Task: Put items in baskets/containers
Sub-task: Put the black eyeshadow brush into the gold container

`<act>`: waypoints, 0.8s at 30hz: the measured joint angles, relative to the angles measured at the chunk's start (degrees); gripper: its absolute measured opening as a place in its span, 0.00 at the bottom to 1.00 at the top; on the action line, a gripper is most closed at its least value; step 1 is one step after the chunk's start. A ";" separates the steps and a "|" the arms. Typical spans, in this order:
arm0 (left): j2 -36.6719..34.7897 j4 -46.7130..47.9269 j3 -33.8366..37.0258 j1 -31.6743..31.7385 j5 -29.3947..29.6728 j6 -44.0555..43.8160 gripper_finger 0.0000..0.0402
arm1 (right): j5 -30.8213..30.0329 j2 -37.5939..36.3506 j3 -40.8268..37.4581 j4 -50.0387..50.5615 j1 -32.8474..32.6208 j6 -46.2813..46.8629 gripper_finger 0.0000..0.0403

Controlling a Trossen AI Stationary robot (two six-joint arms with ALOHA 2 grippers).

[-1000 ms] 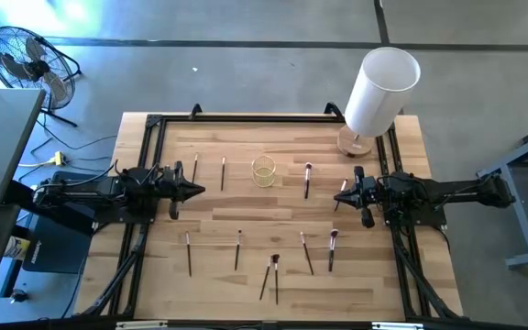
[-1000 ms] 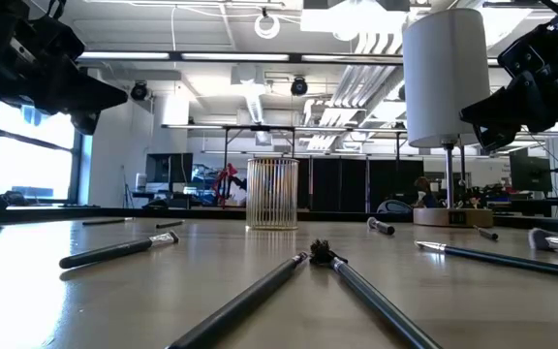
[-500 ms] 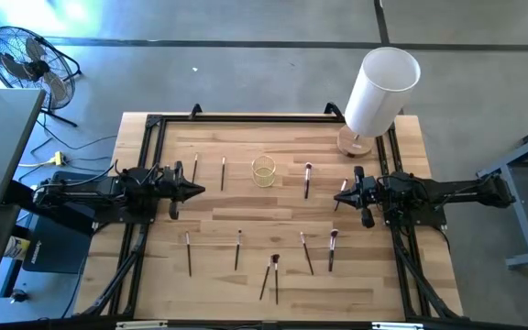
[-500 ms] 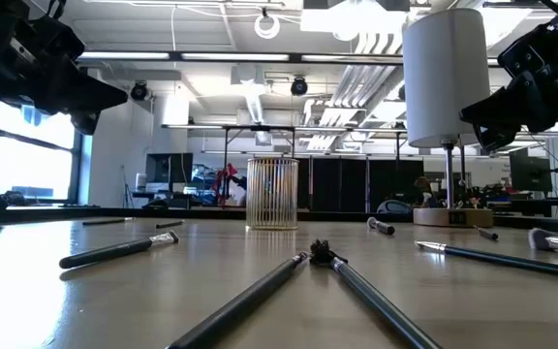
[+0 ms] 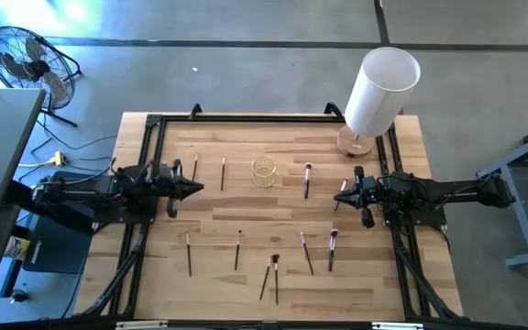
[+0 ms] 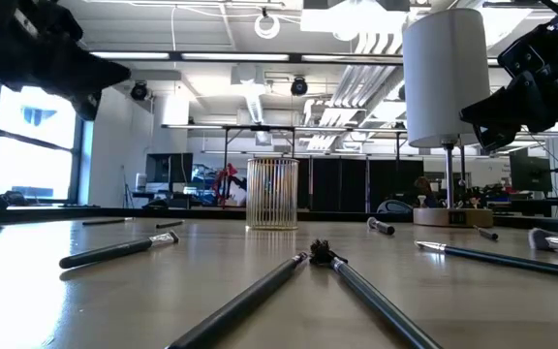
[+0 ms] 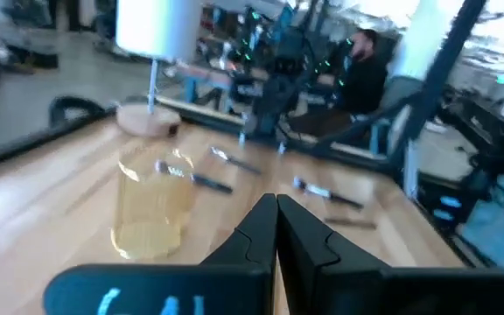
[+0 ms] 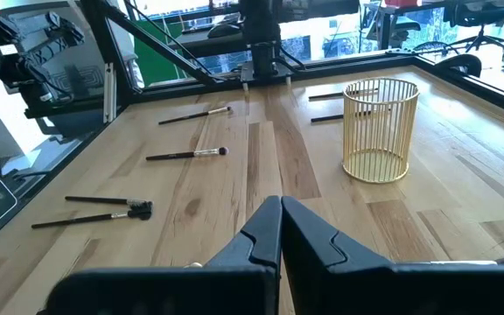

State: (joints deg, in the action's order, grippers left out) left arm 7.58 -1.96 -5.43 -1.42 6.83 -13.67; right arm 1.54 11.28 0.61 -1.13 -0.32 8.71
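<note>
Several thin dark makeup brushes lie flat on the wooden table: two left of the cup, one right of it, several along the near side, and one close by my right gripper. The round yellowish cup stands upright at mid-table; it also shows in the right wrist view and the left wrist view. My left gripper is shut and empty, above the table left of the cup. My right gripper is shut and empty, right of the cup.
A big white cylinder on a round wooden base stands at the table's far right corner. A black frame runs along the table's edges. A person sits beyond the table's right side.
My left gripper has gone up a little, still shut. The brushes, the cup and my right arm have stayed where they were.
</note>
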 joint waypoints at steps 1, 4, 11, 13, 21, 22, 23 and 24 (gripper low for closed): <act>2.11 0.21 -0.92 -0.70 2.43 0.48 0.00 | -0.01 0.00 0.00 0.00 0.01 0.00 0.01; 9.09 0.93 -4.62 -2.67 11.37 3.46 0.00 | -0.02 0.01 -0.01 -0.01 0.01 -0.02 0.01; 30.31 1.47 -17.75 -3.47 35.30 1.79 0.00 | -0.02 0.01 0.00 -0.03 0.00 -0.02 0.01; 35.33 1.59 -22.79 -3.47 44.29 -0.68 0.00 | -0.02 0.01 0.01 -0.04 0.01 0.00 0.01; 50.16 22.29 -43.14 2.93 51.39 -13.66 0.01 | 0.00 -0.01 -0.01 -0.22 0.01 0.00 0.01; 51.62 26.94 -45.81 4.96 49.47 -17.31 0.01 | -0.01 -0.01 -0.01 -0.22 0.01 0.00 0.01; 53.18 30.89 -48.44 7.30 47.02 -20.99 0.01 | 0.01 -0.01 -0.01 -0.24 0.02 -0.02 0.01; 54.73 35.02 -50.87 9.73 44.26 -24.50 0.01 | 0.03 -0.04 -0.01 -0.26 0.00 0.00 0.01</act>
State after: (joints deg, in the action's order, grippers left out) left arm 62.31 33.06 -56.31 8.31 51.10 -38.18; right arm 1.56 11.25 0.60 -1.39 -0.32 8.71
